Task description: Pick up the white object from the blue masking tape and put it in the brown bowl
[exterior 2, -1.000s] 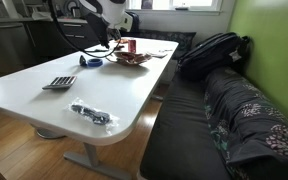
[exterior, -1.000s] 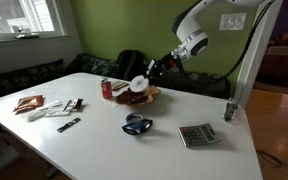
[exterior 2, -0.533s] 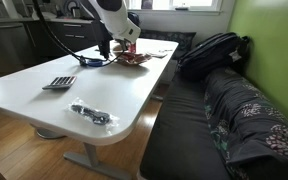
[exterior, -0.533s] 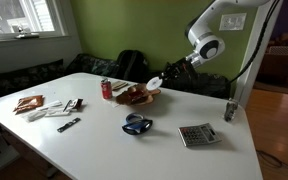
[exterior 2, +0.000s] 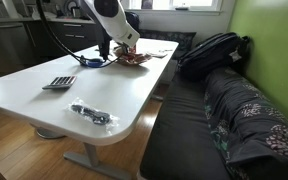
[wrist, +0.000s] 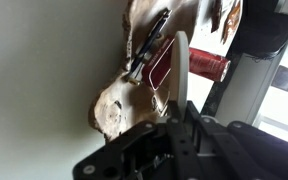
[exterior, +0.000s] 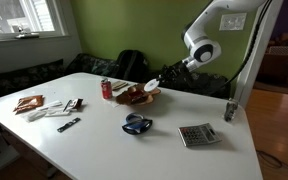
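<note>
We see a room with a green wall [exterior: 134, 25] and a bright window [exterior: 19, 18]. A large white table [exterior: 184, 160] with rounded corners fills most of both exterior views. A dark cushioned bench [exterior 2: 184, 130] runs along one side of it, with a black backpack [exterior 2: 212, 50] lying on the seat.

The white arm [exterior: 219, 20] reaches down over the far part of the table. The brown bowl [exterior: 132, 99] sits there upright, just beside a standing red soda can [exterior: 107, 89]. Nearer the camera and well apart from the bowl, the blue masking tape [exterior: 136, 124] lies flat on the table. A grey calculator [exterior: 197, 135] lies further out towards the table's edge.

The gripper [exterior: 157, 82] hangs just above the bowl's rim on the side away from the can, tilted down towards the bowl. Its fingers are pressed onto the white object [exterior: 151, 86], which is clear of the table.

In the wrist view we meet the white object [wrist: 181, 70] edge-on as a thin pale strip. Its long axis follows the line of the fingers and points straight out from them. In an exterior view it shows as a small oval that slants down towards the bowl. We cannot tell its exact shape.
</note>
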Action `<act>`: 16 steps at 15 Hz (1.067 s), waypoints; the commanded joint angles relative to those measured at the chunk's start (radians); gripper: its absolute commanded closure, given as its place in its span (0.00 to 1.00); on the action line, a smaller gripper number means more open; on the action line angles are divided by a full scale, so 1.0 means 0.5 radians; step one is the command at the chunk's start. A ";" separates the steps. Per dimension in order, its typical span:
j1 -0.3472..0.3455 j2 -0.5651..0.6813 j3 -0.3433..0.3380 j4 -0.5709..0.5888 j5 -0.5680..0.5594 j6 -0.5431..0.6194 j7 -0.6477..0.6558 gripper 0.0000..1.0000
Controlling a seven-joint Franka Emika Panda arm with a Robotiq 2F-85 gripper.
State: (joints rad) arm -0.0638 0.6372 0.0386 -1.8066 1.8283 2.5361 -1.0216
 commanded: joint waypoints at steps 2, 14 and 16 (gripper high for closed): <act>0.169 0.210 -0.112 0.242 -0.008 0.127 0.198 0.97; 0.184 0.132 -0.094 0.207 0.005 0.388 0.375 0.35; 0.194 -0.046 -0.082 0.085 0.125 0.409 0.153 0.19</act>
State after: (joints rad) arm 0.0209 0.7427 -0.0079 -1.6624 1.8231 2.7114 -0.8316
